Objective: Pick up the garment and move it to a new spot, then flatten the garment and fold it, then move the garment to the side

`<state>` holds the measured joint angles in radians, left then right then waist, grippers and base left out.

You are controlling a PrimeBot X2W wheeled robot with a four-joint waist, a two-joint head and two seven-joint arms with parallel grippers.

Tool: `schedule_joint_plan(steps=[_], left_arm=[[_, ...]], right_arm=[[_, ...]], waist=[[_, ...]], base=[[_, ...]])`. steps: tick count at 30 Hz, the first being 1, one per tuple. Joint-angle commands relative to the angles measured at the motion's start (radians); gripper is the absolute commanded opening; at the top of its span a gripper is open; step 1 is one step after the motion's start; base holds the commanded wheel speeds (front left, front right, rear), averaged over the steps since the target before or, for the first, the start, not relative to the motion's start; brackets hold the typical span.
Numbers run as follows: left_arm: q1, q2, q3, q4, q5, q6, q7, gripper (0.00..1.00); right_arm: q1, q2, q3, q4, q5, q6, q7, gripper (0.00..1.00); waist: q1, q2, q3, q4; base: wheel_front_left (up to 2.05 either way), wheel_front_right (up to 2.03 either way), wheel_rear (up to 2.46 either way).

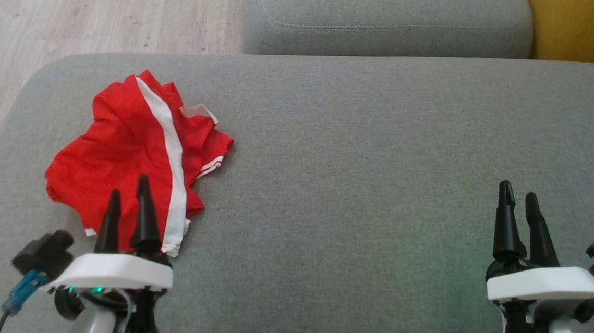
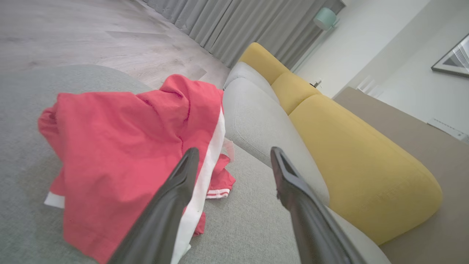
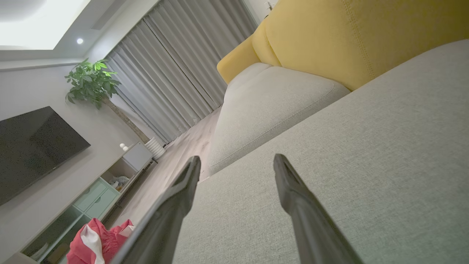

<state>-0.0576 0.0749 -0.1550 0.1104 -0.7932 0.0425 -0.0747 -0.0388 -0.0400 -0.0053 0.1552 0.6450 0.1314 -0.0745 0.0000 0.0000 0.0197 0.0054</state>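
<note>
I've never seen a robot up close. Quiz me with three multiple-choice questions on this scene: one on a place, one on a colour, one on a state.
1. Where does the garment lie?
A. on the floor
B. on the grey cushion, by the left pincer
C. on a yellow cushion

2. What colour is its long stripe?
A. white
B. blue
C. black

3. How do the left pincer and the right pincer stand?
A. both open, empty
B. left shut on the cloth
C. both shut

Answers:
1 B, the head view shows it crumpled on the grey cushion.
2 A, a white band crosses the red garment.
3 A, each stands spread, gripping nothing.
</note>
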Motion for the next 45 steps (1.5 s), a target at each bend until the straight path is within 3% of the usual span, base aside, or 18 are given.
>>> schedule_joint_plan(steps=[1,15,34,38,45], left_arm=[[-0.056,0.018,0.006,-0.036,0.030,-0.004,-0.010,1.00],[-0.095,0.059,-0.107,-0.019,0.224,0.013,-0.049,1.00],[-0.164,0.118,-0.310,0.067,0.484,0.076,-0.108,1.00],[-0.152,0.090,-0.272,0.025,0.447,0.093,-0.120,1.00],[-0.117,0.091,-0.223,0.032,0.475,0.060,-0.141,1.00]], right_arm=[[-0.045,-0.006,0.019,-0.045,-0.033,0.000,-0.012,1.00],[-0.042,-0.007,0.035,-0.065,-0.239,0.000,-0.050,1.00],[-0.031,-0.009,0.071,-0.074,-0.592,-0.001,-0.109,1.00],[-0.032,-0.009,0.084,-0.088,-0.595,-0.001,-0.121,1.00],[-0.017,-0.009,0.053,-0.068,-0.500,-0.001,-0.142,1.00]], waist=[[0.0000,0.0000,0.000,0.000],[0.0000,0.0000,0.003,0.001],[0.0000,0.0000,0.002,0.000],[0.0000,0.0000,0.008,-0.002],[0.0000,0.0000,0.012,-0.004]], base=[[0.00,0.00,0.00],[0.00,0.00,0.00],[0.00,0.00,0.00],[0.00,0.00,0.00],[0.00,0.00,0.00]])
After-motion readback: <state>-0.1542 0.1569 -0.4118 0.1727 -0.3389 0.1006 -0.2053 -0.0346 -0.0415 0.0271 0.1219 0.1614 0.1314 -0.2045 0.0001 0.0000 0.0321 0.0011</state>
